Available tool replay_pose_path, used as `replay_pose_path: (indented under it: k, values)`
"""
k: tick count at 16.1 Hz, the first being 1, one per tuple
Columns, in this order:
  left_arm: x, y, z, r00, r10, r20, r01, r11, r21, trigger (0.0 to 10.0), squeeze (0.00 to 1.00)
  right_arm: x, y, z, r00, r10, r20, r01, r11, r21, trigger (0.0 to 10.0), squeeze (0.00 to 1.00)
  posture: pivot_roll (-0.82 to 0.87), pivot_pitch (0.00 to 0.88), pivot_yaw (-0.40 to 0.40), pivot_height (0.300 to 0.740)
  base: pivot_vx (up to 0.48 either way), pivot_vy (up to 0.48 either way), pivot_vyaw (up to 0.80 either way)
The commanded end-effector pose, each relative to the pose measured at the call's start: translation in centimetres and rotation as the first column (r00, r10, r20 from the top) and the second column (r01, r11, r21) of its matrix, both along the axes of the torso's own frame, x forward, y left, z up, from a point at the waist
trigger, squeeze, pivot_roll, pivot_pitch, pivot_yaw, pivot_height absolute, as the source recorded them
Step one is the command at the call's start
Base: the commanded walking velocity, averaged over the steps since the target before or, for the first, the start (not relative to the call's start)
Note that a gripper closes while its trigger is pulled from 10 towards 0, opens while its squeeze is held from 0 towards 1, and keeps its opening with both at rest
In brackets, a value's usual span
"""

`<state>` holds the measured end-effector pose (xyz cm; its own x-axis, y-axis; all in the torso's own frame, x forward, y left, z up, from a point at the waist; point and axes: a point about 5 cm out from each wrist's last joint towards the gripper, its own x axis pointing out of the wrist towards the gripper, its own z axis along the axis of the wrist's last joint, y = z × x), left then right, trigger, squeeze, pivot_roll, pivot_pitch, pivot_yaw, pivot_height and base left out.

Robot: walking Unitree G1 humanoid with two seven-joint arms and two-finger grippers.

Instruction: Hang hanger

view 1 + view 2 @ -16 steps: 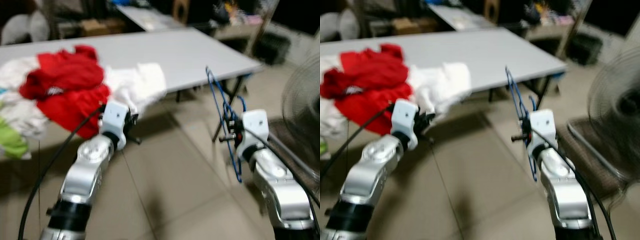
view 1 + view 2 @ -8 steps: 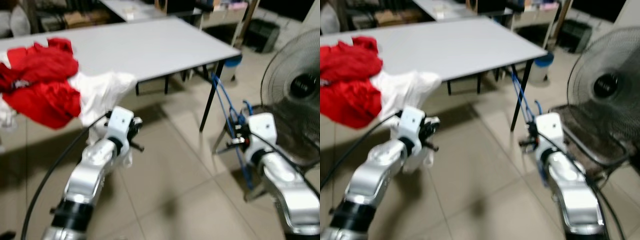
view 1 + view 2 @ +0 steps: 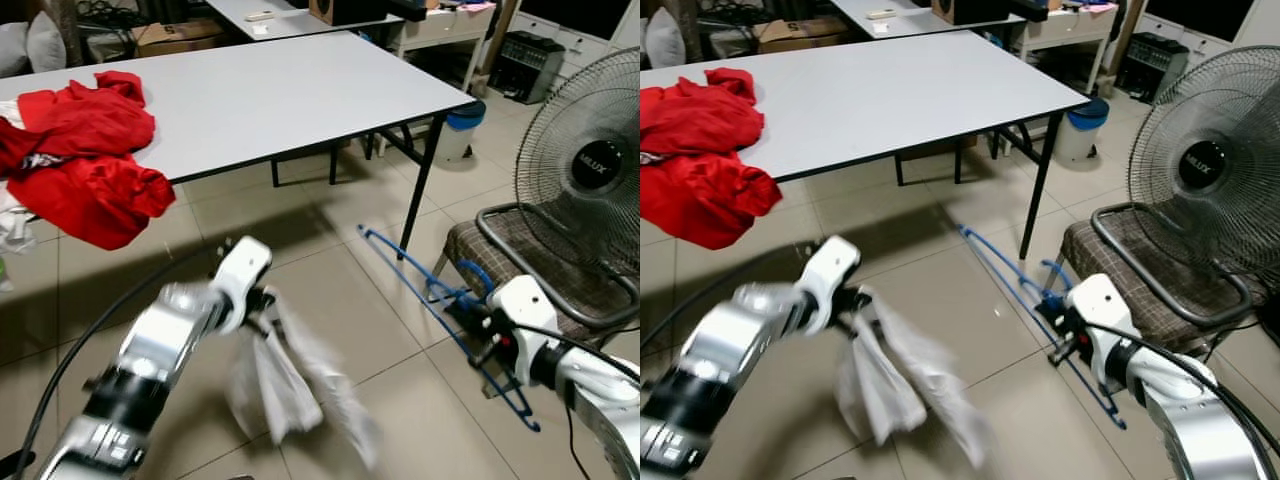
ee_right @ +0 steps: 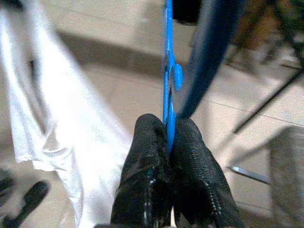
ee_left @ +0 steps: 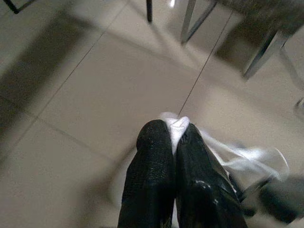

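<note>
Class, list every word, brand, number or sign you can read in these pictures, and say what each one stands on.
"MLUX": on the round hub of the fan; the letters are small, so the reading is uncertain.
Red clothes on the table: a pale mark on the cloth, too blurred to read.
Nothing else readable.

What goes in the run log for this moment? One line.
left tool: shut on white garment | right tool: shut on blue hanger | garment hangs above floor | not yet hung
</note>
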<state>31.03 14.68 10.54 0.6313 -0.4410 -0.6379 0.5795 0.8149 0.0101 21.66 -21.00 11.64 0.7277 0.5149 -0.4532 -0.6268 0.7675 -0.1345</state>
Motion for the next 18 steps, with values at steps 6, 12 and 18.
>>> replay_pose_path:
  k: [6,12,18]
  values:
    - [1.7,-0.2,2.4,0.997,0.064,0.042,-0.062,0.997,-0.047,0.0,0.0,-2.6,0.6,1.0,0.958,0.275,-0.081,-0.268,0.96,0.082,10.0,0.0,-0.11,0.0,0.008,0.74,0.0,0.0,0.0]
    - [2.2,-0.1,3.4,0.992,0.108,0.067,-0.104,0.992,-0.065,0.0,0.0,-2.1,0.7,-0.5,0.958,0.272,-0.095,-0.267,0.962,0.055,10.0,0.0,-0.1,0.0,0.001,0.74,0.0,0.0,0.0]
    - [3.7,-0.9,4.7,0.969,0.182,0.17,-0.167,0.981,-0.095,0.0,0.0,0.8,2.6,-2.4,0.985,0.167,-0.031,-0.168,0.986,-0.018,10.0,0.0,-0.08,0.0,0.005,0.74,0.0,0.0,0.0]
